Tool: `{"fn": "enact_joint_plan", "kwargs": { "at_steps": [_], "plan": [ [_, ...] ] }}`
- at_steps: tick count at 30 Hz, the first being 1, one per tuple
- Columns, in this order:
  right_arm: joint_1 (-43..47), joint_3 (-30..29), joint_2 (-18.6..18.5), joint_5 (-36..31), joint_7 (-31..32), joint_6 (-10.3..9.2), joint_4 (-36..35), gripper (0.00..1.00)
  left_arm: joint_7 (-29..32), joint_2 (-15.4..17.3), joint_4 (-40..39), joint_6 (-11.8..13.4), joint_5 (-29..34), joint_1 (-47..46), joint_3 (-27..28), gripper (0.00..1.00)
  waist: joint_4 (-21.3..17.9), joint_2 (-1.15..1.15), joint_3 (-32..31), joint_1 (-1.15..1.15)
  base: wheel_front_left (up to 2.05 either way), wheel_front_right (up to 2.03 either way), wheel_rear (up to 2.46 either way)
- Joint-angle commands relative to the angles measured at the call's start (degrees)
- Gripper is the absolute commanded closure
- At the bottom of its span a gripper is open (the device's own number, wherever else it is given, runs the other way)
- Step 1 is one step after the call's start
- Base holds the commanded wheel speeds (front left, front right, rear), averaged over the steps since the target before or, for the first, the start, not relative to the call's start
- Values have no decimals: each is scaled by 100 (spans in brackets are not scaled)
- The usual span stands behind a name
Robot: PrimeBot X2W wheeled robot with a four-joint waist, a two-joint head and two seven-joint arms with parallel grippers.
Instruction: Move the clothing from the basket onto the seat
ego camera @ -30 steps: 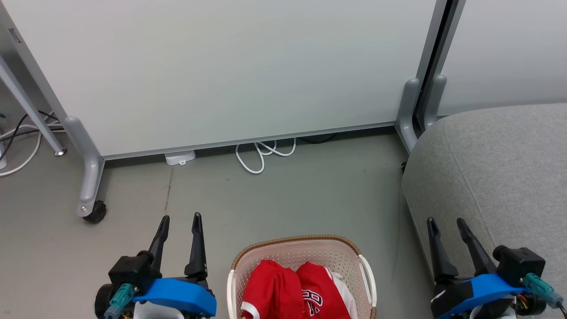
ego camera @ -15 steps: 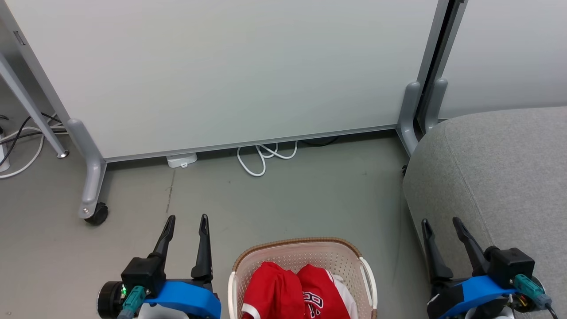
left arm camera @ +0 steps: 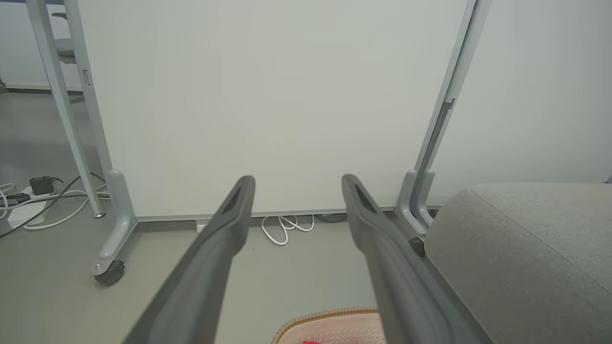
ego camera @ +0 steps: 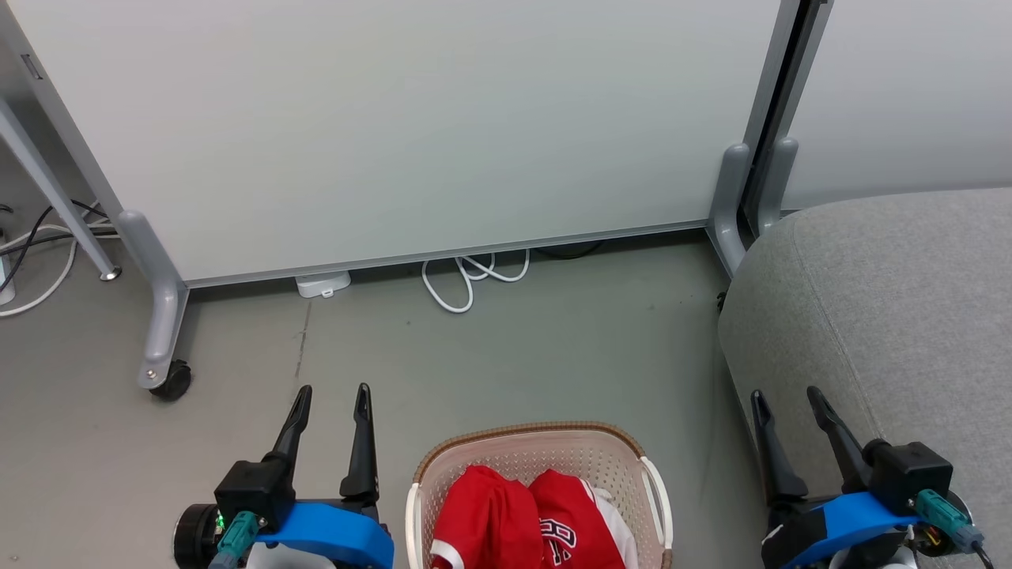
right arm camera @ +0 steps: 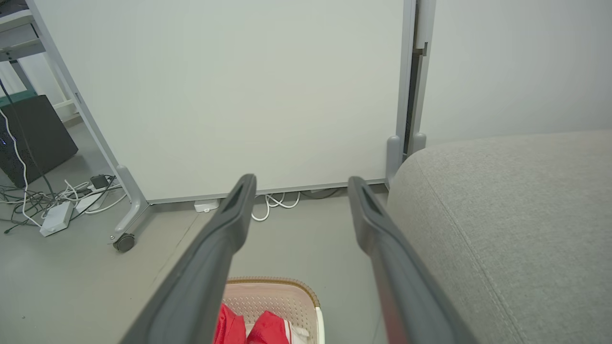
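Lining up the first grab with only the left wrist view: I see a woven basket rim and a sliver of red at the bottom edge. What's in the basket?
Observer: Red jerseys with white trim, in two bundles side by side, inside the laundry basket; one shows black-and-white lettering.
Operator: Where's the right claw?
Observer: The right claw is open and empty, right of the basket, near the grey sofa.
Operator: And my left claw?
Observer: The left claw is open, left of the basket, not above it.
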Motion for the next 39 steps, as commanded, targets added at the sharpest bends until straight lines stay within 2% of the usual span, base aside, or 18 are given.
{"fn": "enact_joint_plan", "kwargs": {
  "at_steps": [1,10,19,24,29,35,39],
  "plan": [
    [-1,27,-34,7,-13,3,-15,0,-28,15,18,44,-25,4,-6,0,-31,0,31,0,0,0,0],
    [-275,93,-32,-40,26,3,-196,0,-28,13,149,-26,-114,-205,-57,0,-174,0,583,0,0,0,0],
    [-964,348,-30,-44,-1,3,-508,0,-27,14,561,-123,-22,-828,-125,0,-586,0,1878,0,0,0,0],
    [-1444,522,-30,57,-105,3,-602,0,-22,29,1216,-256,92,-1505,-170,0,-924,0,2720,0,0,0,0],
    [-1593,573,-25,224,-211,3,-535,0,-22,28,1825,-310,160,-1957,-244,0,-1126,0,3131,0,0,0,0],
    [-1799,853,-25,447,-317,3,-403,0,-22,145,2786,-280,216,-2529,-225,0,-1504,0,3636,0,0,0,0],
    [-1906,998,-23,594,-355,3,-365,0,14,251,3386,-163,239,-2861,-195,0,-1704,0,3904,0,0,0,0]
  ]
}}
